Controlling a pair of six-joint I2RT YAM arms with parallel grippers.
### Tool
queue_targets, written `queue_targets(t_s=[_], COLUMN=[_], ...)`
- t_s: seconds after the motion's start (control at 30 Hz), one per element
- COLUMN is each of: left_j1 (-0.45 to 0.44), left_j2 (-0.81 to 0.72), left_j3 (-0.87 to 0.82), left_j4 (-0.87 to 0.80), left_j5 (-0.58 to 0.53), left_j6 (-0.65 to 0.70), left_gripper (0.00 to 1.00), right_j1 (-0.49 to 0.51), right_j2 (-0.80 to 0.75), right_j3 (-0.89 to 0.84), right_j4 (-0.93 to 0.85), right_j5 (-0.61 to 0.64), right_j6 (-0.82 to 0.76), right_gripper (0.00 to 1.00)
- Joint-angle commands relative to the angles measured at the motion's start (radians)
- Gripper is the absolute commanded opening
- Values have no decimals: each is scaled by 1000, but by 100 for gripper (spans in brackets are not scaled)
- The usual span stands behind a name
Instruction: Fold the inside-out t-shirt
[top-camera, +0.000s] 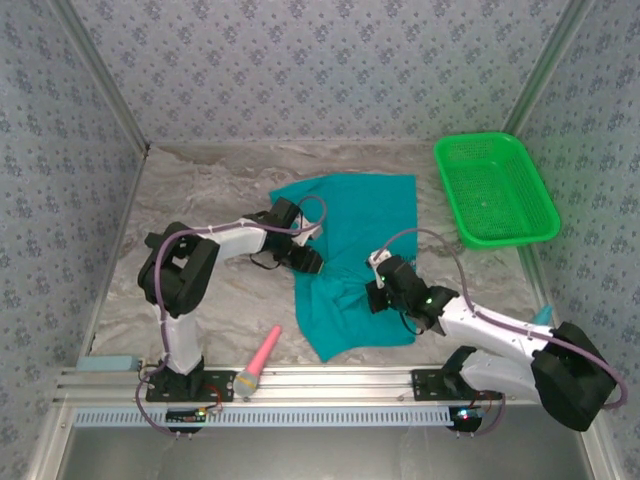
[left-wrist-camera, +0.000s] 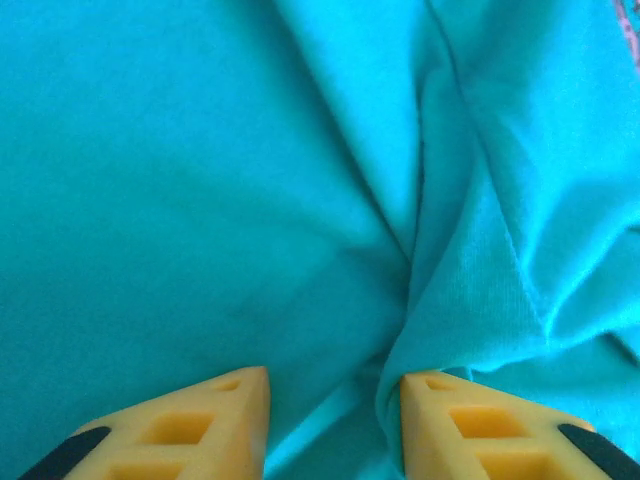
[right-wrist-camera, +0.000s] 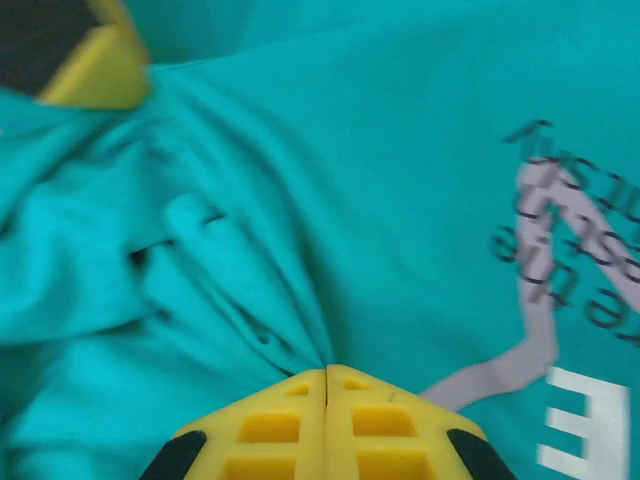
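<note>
I see my left gripper (left-wrist-camera: 335, 380) open over the t-shirt (top-camera: 365, 210). My right gripper (right-wrist-camera: 326, 374) pinches a near fold.

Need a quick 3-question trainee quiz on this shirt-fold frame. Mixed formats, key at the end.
1. True or false: the t-shirt lies on the table beside the basket, not in it.
2. The right pincer is shut. The left pincer is: A open over the t-shirt; B shut on the basket rim; C open over the basket.
3. Fill in: the pink tool lies on the robot's ___ side.
Key: 1 true; 2 A; 3 left.
</note>
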Motion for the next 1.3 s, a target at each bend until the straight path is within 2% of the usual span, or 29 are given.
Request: queue_targets(t_s=[0.0,0.1,0.17,0.3,0.43,0.57,0.6,0.67,0.7,0.77,0.83,0.87,0.93,1.0,1.07,1.1,1.2,1.27], left_j1=[3,-22,-38,-97,-171,-203,-208,-211,-213,-205,-149,-112,-41,-32,-32,-32,-45,-62], left_j2=[-118,-262,-344,-383,-276,-185,-173,-147,-136,-139,-216,-264,-370,-437,-458,-457,-414,-386], left_j3=[-44,-85,-117,-141,-107,-74,-76,-81,-80,-77,-154,-202,-271,-289,-336,-371,-448,-451], left_j4=[9,-38,-48,-13,57,66,77,103,108,95,173,228,252,169,179,224,363,372], left_j5=[35,23,3,3,18,-11,-25,-21,-8,44,120,152,181,156,211,236,265,269], left_j6=[39,57,32,-66,-132,-177,-184,-193,-192,-165,-175,-190,-161,-77,-60,-80,-158,-179], left_gripper=[39,41,44,48,48,47,47,46,42,20,1,0,0,0,1,4,15,30], right_j1=[-17,-8,-8,-18,-26,-55,-65,-81,-94,-117,-147,-161,-194,-218,-201,-176,-123,-102], right_j2=[10,-21,-35,18,149,242,259,270,266,238,181,152,101,87,106,130,189,177], right_j3=[63,126,152,205,253,257,250,235,229,218,211,205,196,192,178,162,144,152], right_j4=[-82,-145,-153,-137,-109,-95,-91,-69,-59,-42,-50,-60,-107,-176,-216,-207,-145,-131], right_j5=[-42,-82,-128,-194,-195,-210,-224,-270,-302,-370,-403,-413,-384,-351,-295,-272,-315,-338], right_j6=[13,-28,-61,-99,-100,-75,-71,-63,-52,-34,-17,-15,0,-1,-17,-30,-45,-65], right_gripper=[12,27,33,38,38,38,33,16,9,1,0,0,0,0,0,0,0,10])
